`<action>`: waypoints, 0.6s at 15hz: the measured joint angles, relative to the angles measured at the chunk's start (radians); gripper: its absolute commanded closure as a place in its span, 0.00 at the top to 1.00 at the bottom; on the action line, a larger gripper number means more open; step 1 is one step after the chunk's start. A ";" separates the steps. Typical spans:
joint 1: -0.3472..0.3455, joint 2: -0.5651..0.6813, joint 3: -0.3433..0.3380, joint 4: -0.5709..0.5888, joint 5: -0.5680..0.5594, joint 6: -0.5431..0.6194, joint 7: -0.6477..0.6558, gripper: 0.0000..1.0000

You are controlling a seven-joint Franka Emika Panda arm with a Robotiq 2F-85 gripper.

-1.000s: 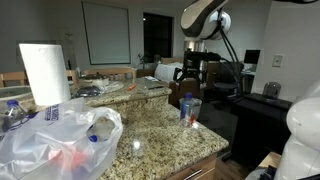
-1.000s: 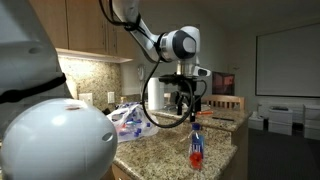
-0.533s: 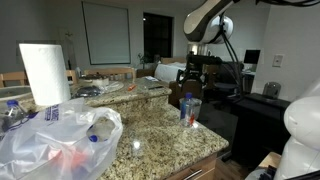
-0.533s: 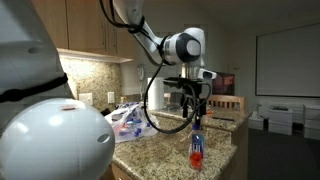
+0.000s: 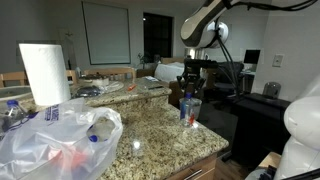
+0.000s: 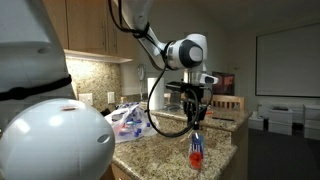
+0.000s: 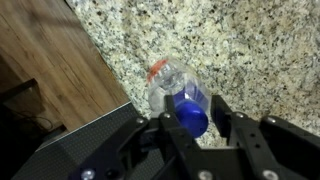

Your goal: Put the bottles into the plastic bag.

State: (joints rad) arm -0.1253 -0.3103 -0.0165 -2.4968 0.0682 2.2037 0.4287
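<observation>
A clear bottle (image 5: 190, 110) with a blue cap and a red label stands upright near the granite counter's edge, seen in both exterior views (image 6: 197, 150). My gripper (image 5: 190, 91) comes straight down over its top (image 6: 195, 122). In the wrist view the blue-capped bottle (image 7: 187, 116) sits between the two black fingers of the gripper (image 7: 194, 102), which are closing on the cap. The crumpled clear plastic bag (image 5: 55, 135) lies farther along the counter (image 6: 130, 118), with a bottle (image 5: 95, 130) showing inside it.
A paper towel roll (image 5: 45, 72) stands behind the bag. The counter edge (image 7: 105, 70) runs close beside the bottle, with wood floor (image 7: 45, 60) below. A large white rounded object (image 6: 50, 140) blocks the near foreground. Clutter sits on the far counter (image 5: 120, 88).
The gripper has come down over the bottle's top, and its jaws, wide open a second ago, are closing on the cap. The bottle has not moved.
</observation>
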 measured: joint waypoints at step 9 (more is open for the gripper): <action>0.000 0.041 -0.009 0.035 0.000 0.000 0.000 0.12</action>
State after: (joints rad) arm -0.1253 -0.2690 -0.0253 -2.4622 0.0682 2.2037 0.4285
